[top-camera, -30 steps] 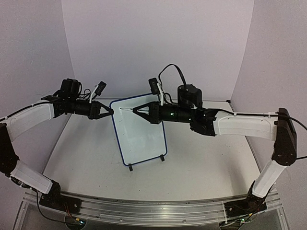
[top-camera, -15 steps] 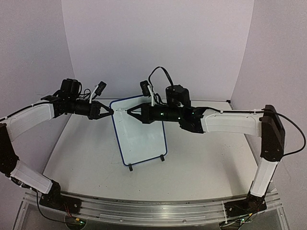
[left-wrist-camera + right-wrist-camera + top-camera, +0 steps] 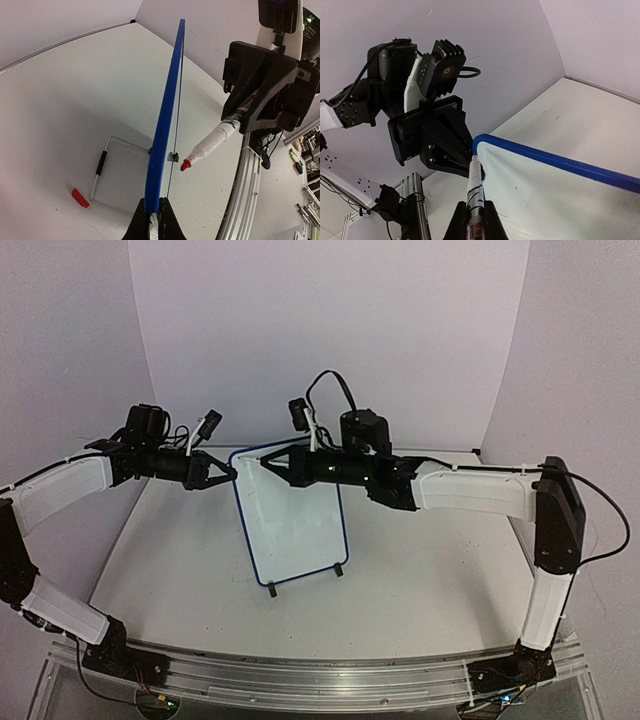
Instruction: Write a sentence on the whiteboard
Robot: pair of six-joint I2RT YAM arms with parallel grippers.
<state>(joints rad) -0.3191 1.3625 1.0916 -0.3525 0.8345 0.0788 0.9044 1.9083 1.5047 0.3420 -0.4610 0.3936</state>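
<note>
Standing on its two black feet near the middle of the tabletop, a little toward the left edge, the whiteboard is blank: no word of the sentence shows on it.

At its upper left corner the left gripper is clamped shut on the blue frame, just as it was a second ago, and the board has not shifted.

The right gripper, closed around a marker, has crept further toward that same corner over the last second, and its elbow has swung inward with it. In the left wrist view the red tip is close to the face but apart from it (a clear sliver of gap shows). I judge this as lining up for the first stroke at the top left, so the writing has not yet begun. The next move would be a light press onto the surface while the left arm braces the board against tipping.

Beyond the board, toward the far edge, a thin rectangular outline with a short black piece on one side lies flat. It may be a shallow clear tray, but I cannot tell. Nothing lies inside it, and a small red piece, perhaps the marker's cap, rests just outside it.
</note>
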